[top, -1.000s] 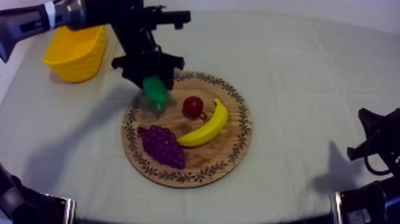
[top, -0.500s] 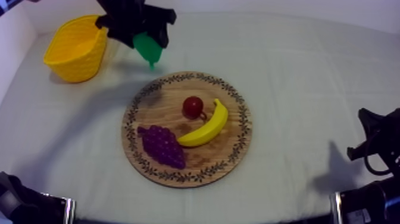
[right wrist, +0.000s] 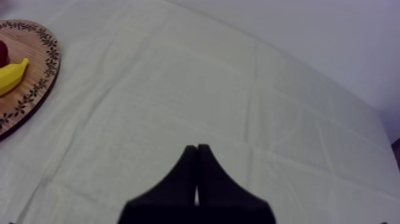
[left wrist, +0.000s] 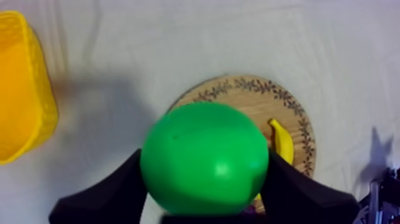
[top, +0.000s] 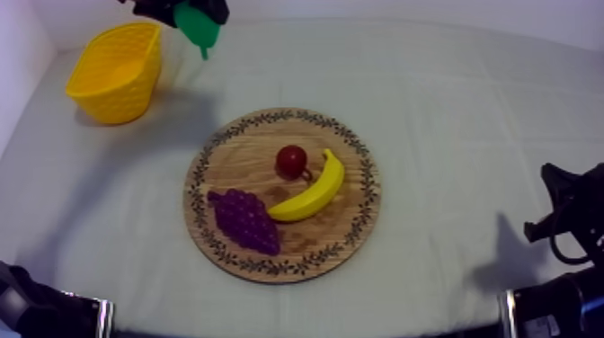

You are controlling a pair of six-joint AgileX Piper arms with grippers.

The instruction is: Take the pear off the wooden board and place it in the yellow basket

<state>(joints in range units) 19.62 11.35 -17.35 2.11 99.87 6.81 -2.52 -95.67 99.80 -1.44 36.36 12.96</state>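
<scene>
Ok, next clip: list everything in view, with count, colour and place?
cloth: 1, grey-white, spread under everything
yellow basket: 1, yellow, far left on the cloth
wooden board: 1, brown, patterned rim, centre of the cloth
small red fruit: 1, red, on the board
banana: 1, yellow, on the board
grapes: 1 bunch, purple, on the board
pear: 1, green, held above the cloth beside the basket
left end effector: 1, black, shut on the pear
right end effector: 1, black, shut, over bare cloth

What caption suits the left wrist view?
Left gripper shut on the green pear, yellow basket and wooden board below.
</scene>
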